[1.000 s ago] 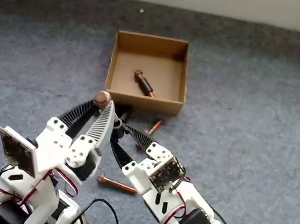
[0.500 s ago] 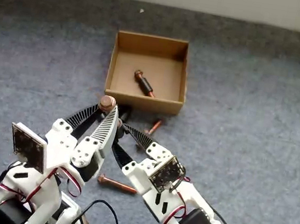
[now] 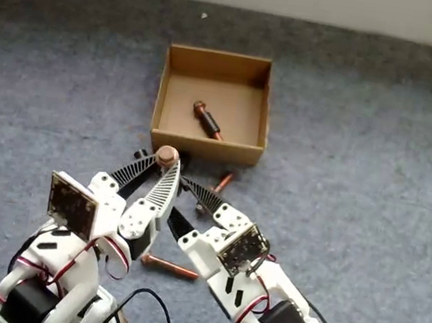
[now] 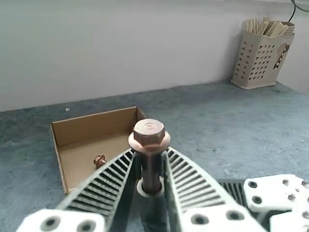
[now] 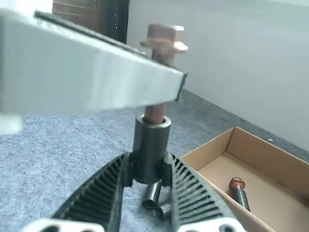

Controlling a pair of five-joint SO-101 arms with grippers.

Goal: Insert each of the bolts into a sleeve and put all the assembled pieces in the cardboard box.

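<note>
The left gripper (image 4: 149,157) is opening its jaws around the upright bolt (image 4: 149,137). Its tip sits in the sleeve (image 5: 150,145), which the right gripper (image 5: 147,169) jaws clamp at 6 o'clock from the cardboard box (image 3: 206,146). Slight tilt could jam the shank or push the sleeve loose.

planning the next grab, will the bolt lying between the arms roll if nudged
The bolt has a round shank, so it may roll, though its wider head and the carpet likely curb that. Looks metal, probably stiff.

White plastic arms (image 3: 261,303) carry black servos and red-and-white cables; the right tool has black ribbed fingers and the left tool (image 4: 149,162) has a pale grey one.
</note>
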